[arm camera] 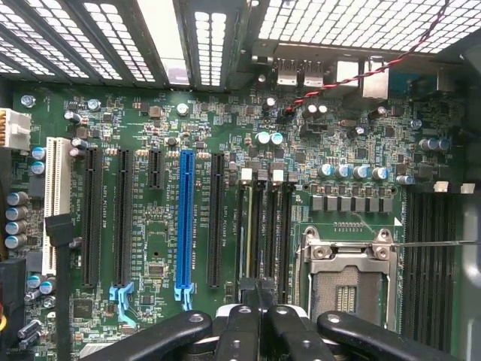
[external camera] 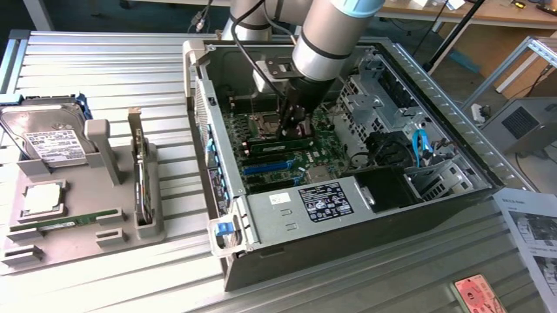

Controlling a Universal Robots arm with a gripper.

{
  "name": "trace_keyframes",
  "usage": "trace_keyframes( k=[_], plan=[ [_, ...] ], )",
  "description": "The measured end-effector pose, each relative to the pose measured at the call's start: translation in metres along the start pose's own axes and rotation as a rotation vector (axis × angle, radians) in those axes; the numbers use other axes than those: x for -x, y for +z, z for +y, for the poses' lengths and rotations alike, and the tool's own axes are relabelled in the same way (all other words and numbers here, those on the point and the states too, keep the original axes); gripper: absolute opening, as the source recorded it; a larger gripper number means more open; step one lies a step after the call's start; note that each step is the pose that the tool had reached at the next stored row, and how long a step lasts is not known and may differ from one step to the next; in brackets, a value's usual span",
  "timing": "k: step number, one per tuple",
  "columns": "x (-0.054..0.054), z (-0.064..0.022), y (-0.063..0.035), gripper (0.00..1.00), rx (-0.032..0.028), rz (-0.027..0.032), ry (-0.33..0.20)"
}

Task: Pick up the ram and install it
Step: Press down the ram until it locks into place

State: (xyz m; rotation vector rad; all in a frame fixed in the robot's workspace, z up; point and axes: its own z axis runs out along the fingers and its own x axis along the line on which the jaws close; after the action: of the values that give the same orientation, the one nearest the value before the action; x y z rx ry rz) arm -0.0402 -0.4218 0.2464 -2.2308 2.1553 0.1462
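The arm reaches down into the open computer case [external camera: 218, 195]. My gripper [external camera: 293, 132] [arm camera: 259, 295] is shut, its black fingers [arm camera: 233, 331] pressed together over the memory slots [arm camera: 264, 226] of the motherboard [arm camera: 150, 135]. A ram [external camera: 276, 148], a long green stick, stands on edge in the slots right under the fingertips. In the wrist view it appears edge-on as a thin green strip [arm camera: 244, 226] beside the processor socket [arm camera: 347, 271]. I cannot tell whether the fingertips touch it. Another green ram stick [external camera: 65, 222] lies in the grey tray [external camera: 96, 238].
The tray on the exterior view's left also holds a hard drive [external camera: 48, 137], a silver processor chip [external camera: 42, 199] and an upright card [external camera: 139, 176]. The case's walls, drive cage [external camera: 383, 91] and cables [external camera: 392, 153] crowd the gripper. Papers [external camera: 531, 228] lie at the right.
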Motion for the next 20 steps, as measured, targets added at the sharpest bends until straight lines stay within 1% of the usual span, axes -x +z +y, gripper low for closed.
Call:
trace_keyframes(
  k=[1, 3, 4, 5, 9, 13, 16, 18, 20],
  plan=[
    [0.000, 0.0002, 0.0000, 0.11, 0.0003, 0.0057, 0.000],
    [0.000, 0.0004, 0.0000, 0.11, 0.0006, 0.0209, 0.001],
    [0.000, 0.0005, 0.0000, 0.11, 0.0009, 0.0294, 0.001],
    [0.000, 0.0005, 0.0001, 0.11, 0.0011, 0.0338, 0.001],
    [0.000, 0.0008, 0.0000, 0.11, 0.0011, 0.0341, 0.002],
    [-0.001, 0.0054, 0.0001, 0.11, 0.0003, 0.0336, 0.001],
    [-0.001, 0.0106, 0.0003, 0.11, -0.0017, 0.0336, 0.001],
    [-0.001, 0.0163, 0.0005, 0.11, -0.0031, 0.0337, 0.001],
    [-0.001, 0.0199, 0.0006, 0.11, -0.0040, 0.0337, 0.001]
  ],
)
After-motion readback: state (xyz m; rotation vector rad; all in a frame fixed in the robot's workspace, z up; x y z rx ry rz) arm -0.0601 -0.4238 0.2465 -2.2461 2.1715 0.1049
